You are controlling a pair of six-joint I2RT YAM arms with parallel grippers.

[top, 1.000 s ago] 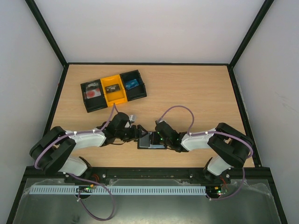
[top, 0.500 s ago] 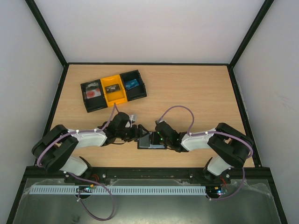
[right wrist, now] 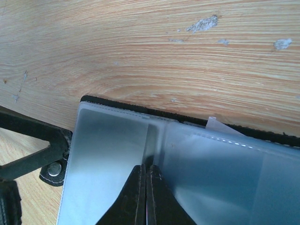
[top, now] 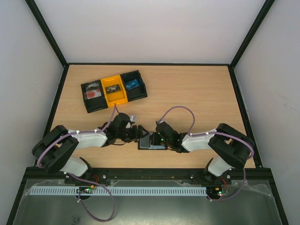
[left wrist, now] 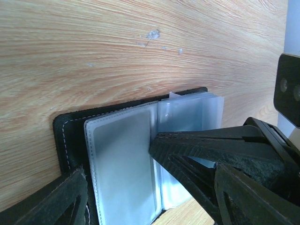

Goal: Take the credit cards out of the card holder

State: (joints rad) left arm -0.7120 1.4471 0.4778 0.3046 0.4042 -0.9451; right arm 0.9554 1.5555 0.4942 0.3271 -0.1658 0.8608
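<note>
The card holder (top: 150, 143) lies open on the wooden table between the two arms. It is black leather (left wrist: 63, 136) with grey-blue clear sleeves (right wrist: 108, 145). My right gripper (right wrist: 146, 171) is shut, its tips pressing at the fold between the two sleeve pages; it shows as a black wedge (left wrist: 197, 150) in the left wrist view. My left gripper (left wrist: 149, 180) stands open over the holder's left page, one finger (right wrist: 33, 136) beside the holder's left edge. Inside the sleeves I cannot make out any credit cards. A small light blue flat piece (top: 132, 85), perhaps a credit card, lies in the tray.
A black-and-yellow three-compartment tray (top: 111, 78) sits at the back left with small items in each compartment. Black frame rails (top: 236, 93) border the table on both sides.
The left arm's elbow has shifted slightly. The grippers and the holder stay where they were.
</note>
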